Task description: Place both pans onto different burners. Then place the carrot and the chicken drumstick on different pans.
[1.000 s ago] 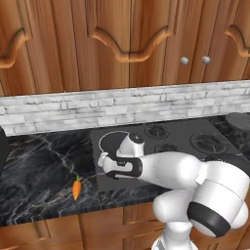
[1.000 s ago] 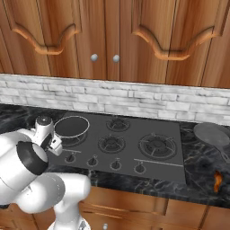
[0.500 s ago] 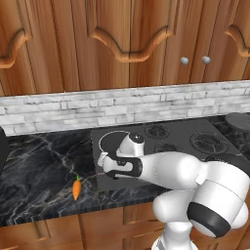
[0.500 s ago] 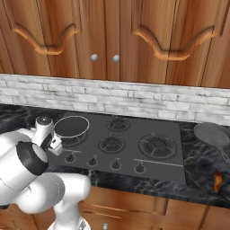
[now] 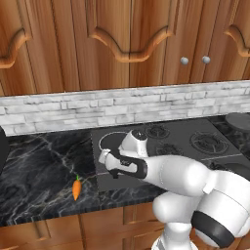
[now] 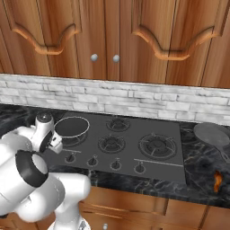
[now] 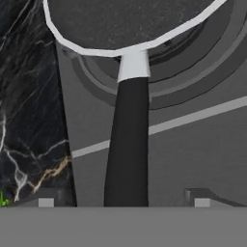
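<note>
Your end effector point(image 7: 123, 200) is open: its fingertips stand either side of the black handle, apart from it. Silver-rimmed pan point(image 6: 71, 127) sits on the stovetop's point(image 6: 170, 166) left burner. Grey pan point(image 6: 212, 134) and drumstick point(image 6: 218, 180) lie on the right surface; carrot point(image 5: 76, 188) on the left.

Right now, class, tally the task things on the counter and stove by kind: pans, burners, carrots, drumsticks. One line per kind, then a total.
Pans: 2, rimmed pan, grey pan
Burners: 4, counting the one under the rimmed pan, e.g.
Carrots: 1
Drumsticks: 1
Total: 8
</note>
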Controlling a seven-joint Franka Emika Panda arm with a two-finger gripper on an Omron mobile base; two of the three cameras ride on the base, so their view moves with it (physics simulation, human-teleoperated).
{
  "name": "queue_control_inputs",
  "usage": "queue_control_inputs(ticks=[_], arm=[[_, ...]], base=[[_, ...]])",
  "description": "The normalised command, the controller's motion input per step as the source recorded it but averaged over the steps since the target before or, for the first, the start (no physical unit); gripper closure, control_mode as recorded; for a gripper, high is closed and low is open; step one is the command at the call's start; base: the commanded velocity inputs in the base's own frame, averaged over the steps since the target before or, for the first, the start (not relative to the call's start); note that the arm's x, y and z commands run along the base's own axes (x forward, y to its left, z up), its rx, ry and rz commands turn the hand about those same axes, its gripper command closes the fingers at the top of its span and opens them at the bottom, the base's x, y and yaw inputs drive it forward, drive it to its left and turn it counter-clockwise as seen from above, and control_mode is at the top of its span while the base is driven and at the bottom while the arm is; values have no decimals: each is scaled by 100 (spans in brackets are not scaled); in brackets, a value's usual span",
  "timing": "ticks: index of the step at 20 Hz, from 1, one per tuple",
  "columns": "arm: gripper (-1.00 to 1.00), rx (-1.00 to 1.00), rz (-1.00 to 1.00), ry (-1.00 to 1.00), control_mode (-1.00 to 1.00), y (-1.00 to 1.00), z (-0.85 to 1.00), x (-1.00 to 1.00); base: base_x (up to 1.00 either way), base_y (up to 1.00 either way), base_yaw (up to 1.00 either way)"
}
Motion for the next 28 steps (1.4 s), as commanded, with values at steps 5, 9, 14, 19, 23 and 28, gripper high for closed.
queue_control_inputs(ticks=[5,9,14,19,23,28], arm=[[-100,-2,-2,2,-100,4,85,-15],[-100,-6,0,4,-100,34,81,-23],[-100,-3,0,21,-100,82,61,-17],[-100,-4,1,28,-100,86,21,-9],[-100,-4,1,18,-100,62,-7,-9],[-100,-10,2,4,-100,43,-37,-5]], base=[[0,0,0],[0,0,0],[0,0,0],[0,0,0],[0,0,0],[0,0,0]])
